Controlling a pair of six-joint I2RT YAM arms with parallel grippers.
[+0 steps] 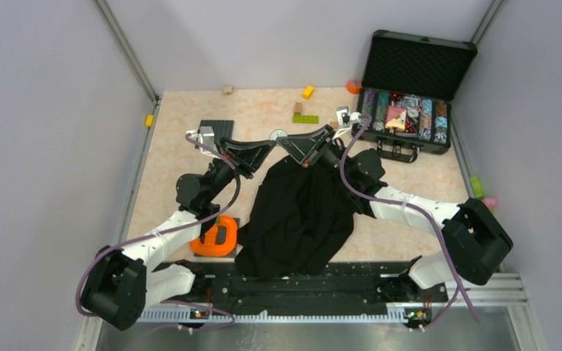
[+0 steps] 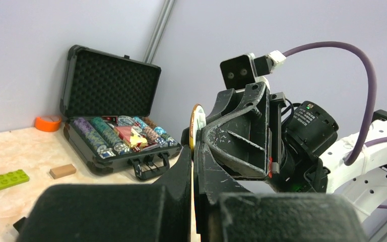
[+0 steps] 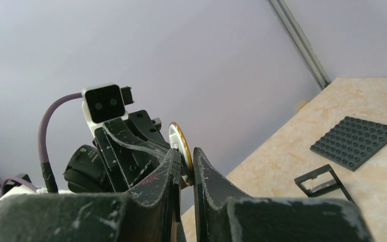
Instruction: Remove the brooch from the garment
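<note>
Top external view, and there's the brooch [image 1: 279, 135]: a small round whitish disc, held up off the surface [image 1: 183, 146] right where the two arms meet nose to nose. It sits just past the top edge of the black garment [image 1: 300, 212]. From the wrist cameras it shows as a thin white disc with a gold rim, seen nearly edge-on. It's round, so there's no long axis to speak of. Its flat face looks up toward the overhead camera, and its edge runs up the frame in both wrist views. The left gripper [image 2: 194, 159] has its jaws pressed to a narrow slit, pinching the disc's lower rim at the tips. Same story for the right gripper [image 3: 187, 164]: jaws all but together, the rim seated in the gap.
</note>
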